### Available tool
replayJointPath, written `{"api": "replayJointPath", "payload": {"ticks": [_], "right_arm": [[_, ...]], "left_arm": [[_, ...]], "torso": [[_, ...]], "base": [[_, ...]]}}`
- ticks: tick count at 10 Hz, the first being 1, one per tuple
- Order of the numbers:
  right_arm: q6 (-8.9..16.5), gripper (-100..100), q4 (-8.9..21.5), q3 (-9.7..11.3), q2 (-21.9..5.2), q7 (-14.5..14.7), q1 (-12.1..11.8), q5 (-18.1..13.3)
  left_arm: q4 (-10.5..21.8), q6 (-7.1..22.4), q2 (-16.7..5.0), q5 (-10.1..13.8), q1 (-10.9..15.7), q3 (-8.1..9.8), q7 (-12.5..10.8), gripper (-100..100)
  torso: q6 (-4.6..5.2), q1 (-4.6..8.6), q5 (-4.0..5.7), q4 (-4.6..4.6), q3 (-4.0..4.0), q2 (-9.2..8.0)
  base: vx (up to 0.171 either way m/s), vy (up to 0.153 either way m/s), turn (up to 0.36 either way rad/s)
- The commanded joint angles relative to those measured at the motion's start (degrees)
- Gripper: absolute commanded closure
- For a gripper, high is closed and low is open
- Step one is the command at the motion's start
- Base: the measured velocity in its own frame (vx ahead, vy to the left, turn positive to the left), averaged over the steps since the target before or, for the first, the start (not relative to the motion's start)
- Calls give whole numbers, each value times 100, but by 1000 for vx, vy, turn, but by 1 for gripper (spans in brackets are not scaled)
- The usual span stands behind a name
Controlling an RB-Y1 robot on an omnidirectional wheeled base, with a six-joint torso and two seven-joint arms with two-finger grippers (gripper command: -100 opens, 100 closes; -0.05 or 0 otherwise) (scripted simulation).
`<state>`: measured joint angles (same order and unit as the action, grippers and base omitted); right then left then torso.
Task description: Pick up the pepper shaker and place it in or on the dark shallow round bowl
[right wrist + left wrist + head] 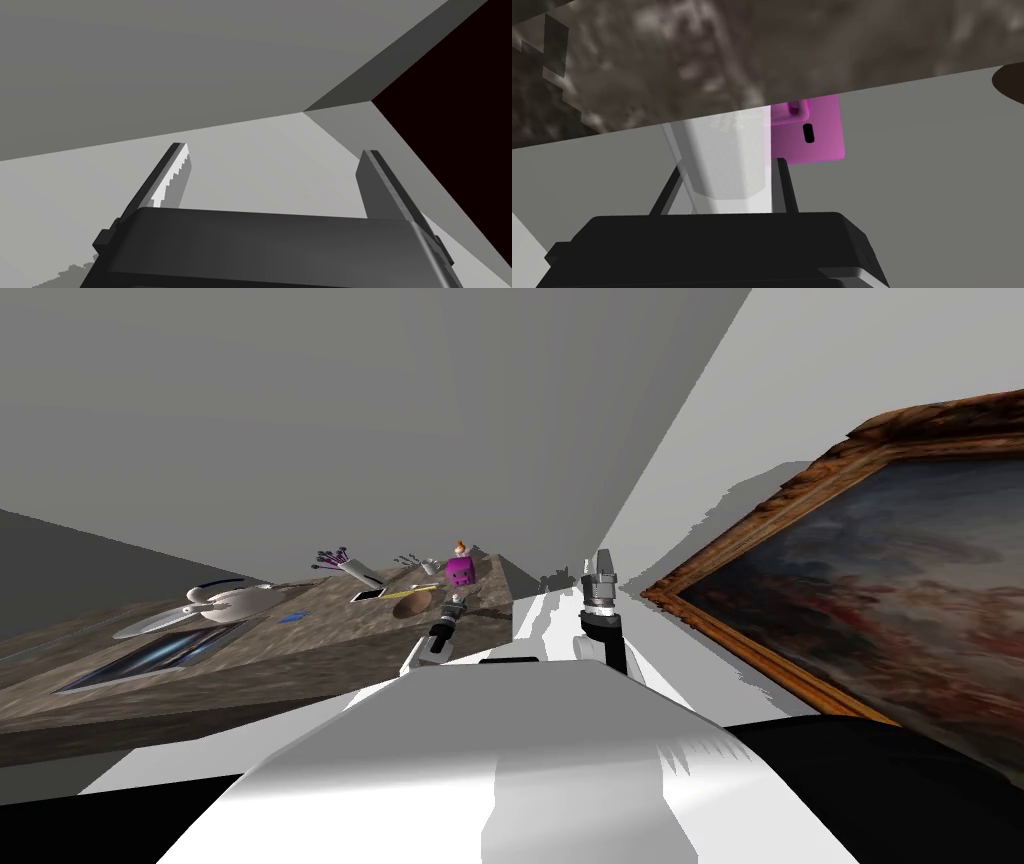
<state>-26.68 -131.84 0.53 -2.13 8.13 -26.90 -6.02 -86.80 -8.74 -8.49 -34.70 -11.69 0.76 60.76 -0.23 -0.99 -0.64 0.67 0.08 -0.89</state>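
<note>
Counter (300, 648): long, mottled brown stone top, on the left side.
Wall (400, 408): plain mid grey, behind the counter.
Second wall (850, 358): paler grey, on the right, meeting the first at a corner.
Painting (900, 588): dark cloudy canvas, carved gold-brown frame, on the right.
Black area (900, 778): below the painting.

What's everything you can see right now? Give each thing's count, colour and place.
White faceted pepper shaker: one, white, held in the left tool.
Dark shallow round bowl: one, dark brown, on the counter beside the left tool.
Magenta cube-shaped block: one, magenta, on the counter beyond the shaker.
White spouted pot: one, white, at the counter's left end.
Brown stone-patterned counter: one, brown, ahead to my left.
Wood-framed painting: one, dark in a brown frame, to my right.
Left tool: one, dark and grey, shut on the shaker.
Right tool: one, same colours, open, raised.
</note>
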Motion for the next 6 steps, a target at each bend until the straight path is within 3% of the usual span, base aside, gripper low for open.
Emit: {"api": "replayJointPath", "payload": {"ticks": [1,6], "right_arm": [[0,0,0,0,0,0,0,0],[0,0,0,0,0,0,0,0]], "left_arm": [[-21,114,-164,-60,-28,-169,-19,100],[-143,425,-536,-200,-13,-594,-92,100]], "torso": [[0,0,0,0,0,0],[-8,-12,-4,24,-18,13]], "base": [[-218,163,-181],[-178,147,-122]]}}
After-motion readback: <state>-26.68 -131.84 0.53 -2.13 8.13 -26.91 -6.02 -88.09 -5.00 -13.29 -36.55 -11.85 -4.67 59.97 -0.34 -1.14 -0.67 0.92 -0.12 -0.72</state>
